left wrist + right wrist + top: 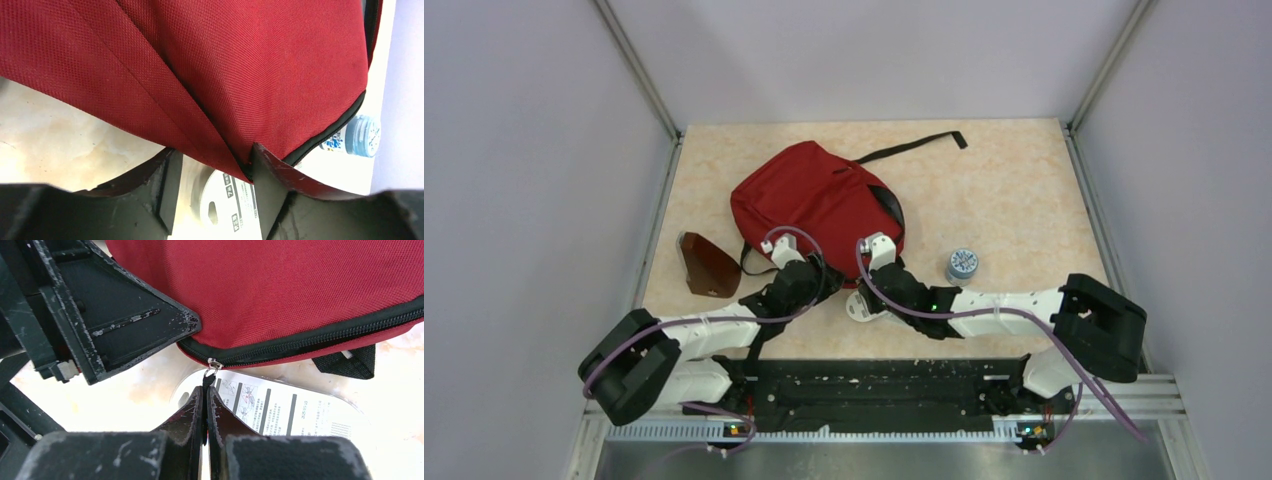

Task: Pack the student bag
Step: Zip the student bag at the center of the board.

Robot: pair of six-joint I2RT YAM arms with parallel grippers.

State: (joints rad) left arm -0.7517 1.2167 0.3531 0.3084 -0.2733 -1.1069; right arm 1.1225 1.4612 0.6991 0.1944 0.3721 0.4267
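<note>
- My left gripper stands partly open at the near edge of the student bag. A pointed fold of its red cloth hangs down into the gap between my fingers.
- The finger on the right of my left wrist view touches that fold beside the black zip. The other finger stands clear of the cloth, with pale surface showing between them, so I grip nothing there.
- My right gripper is pressed fully closed on the zip pull, a black tab on a small metal ring at the bag's near rim.
- From the right wrist, the bag fills the upper view just beyond my fingertips, and its zip runs off to the right, undone.
- Seen from above, the bag lies flat on the table left of centre, with both my grippers side by side at its near edge.
- A white printed packet lies on the table under my right fingers, partly tucked beneath the bag's edge.
- A blue-capped bottle lies to the bag's right, apart from it. A brown pouch lies near its left side.
</note>
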